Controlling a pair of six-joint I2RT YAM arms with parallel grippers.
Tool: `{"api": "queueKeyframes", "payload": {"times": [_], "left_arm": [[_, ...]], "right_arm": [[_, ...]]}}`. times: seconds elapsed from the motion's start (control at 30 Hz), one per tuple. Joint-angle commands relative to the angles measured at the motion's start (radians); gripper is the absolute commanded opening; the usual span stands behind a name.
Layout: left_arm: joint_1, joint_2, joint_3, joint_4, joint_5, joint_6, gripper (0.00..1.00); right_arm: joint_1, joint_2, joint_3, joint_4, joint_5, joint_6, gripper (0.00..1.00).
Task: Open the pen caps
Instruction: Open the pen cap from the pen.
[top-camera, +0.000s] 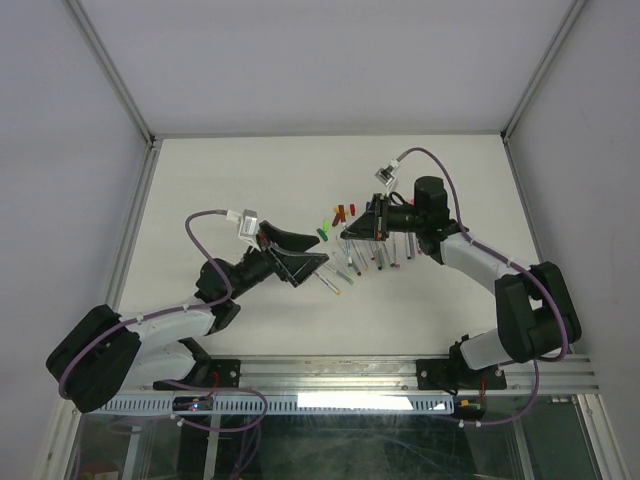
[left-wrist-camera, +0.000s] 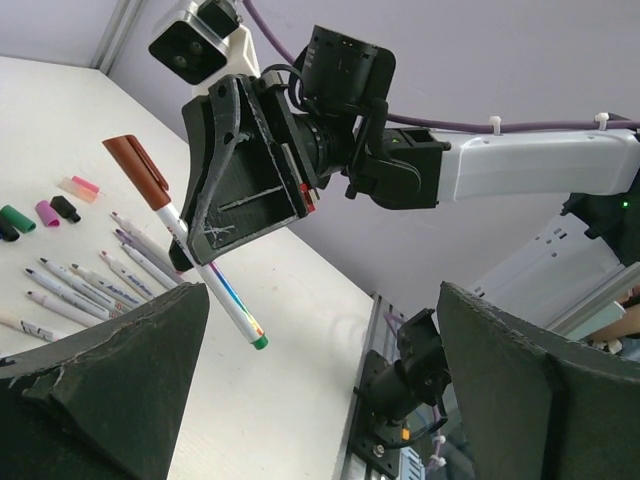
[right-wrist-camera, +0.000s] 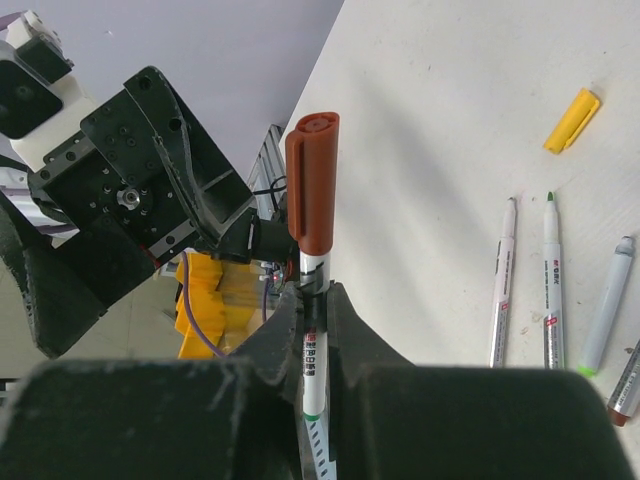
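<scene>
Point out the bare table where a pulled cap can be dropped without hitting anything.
Free: the far-left table behind the left arm; the far-right corner beyond the right arm; the near strip between the pens and the rail. Crowded: the centre, where loose caps and pens lie between the two arms.

Small dark print on the brown-capped pen (right-wrist-camera: 312, 270), red print on loose pens (right-wrist-camera: 503, 290), none of it legible
</scene>
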Motion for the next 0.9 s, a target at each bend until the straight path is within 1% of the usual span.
{"api": "queueKeyframes", "payload": {"times": [0.0, 0.07, 0.3, 0.43, 0.53, 0.7, 0.8, 0.87], "left_arm": [[0.007, 0.028, 0.039, 0.121, 0.043, 0.039, 0.99], [0.009, 0.048, 0.042, 0.157, 0.063, 0.039, 0.99], [0.025, 0.120, 0.089, 0.198, 0.122, 0.009, 0.97], [0.028, 0.173, 0.125, 0.223, 0.162, -0.028, 0.91], [0.029, 0.227, 0.148, 0.253, 0.186, -0.059, 0.85], [0.032, 0.312, 0.185, 0.258, 0.167, -0.089, 0.78], [0.050, 0.319, 0.182, 0.251, 0.117, -0.099, 0.74], [0.069, 0.309, 0.161, 0.261, 0.084, -0.113, 0.73]], "right_arm": [[0.005, -0.003, 0.048, 0.015, -0.015, -0.011, 0.00], [0.006, -0.005, 0.048, 0.015, -0.015, -0.011, 0.00], [0.020, 0.002, 0.056, 0.015, -0.015, -0.011, 0.00], [0.021, -0.002, 0.055, 0.015, -0.015, -0.011, 0.00], [0.023, -0.007, 0.055, 0.017, -0.015, -0.011, 0.00], [0.032, -0.007, 0.057, 0.018, -0.015, -0.011, 0.00], [0.037, -0.012, 0.058, 0.017, -0.015, -0.011, 0.00], [0.036, -0.016, 0.056, 0.017, -0.015, -0.011, 0.00]]}}
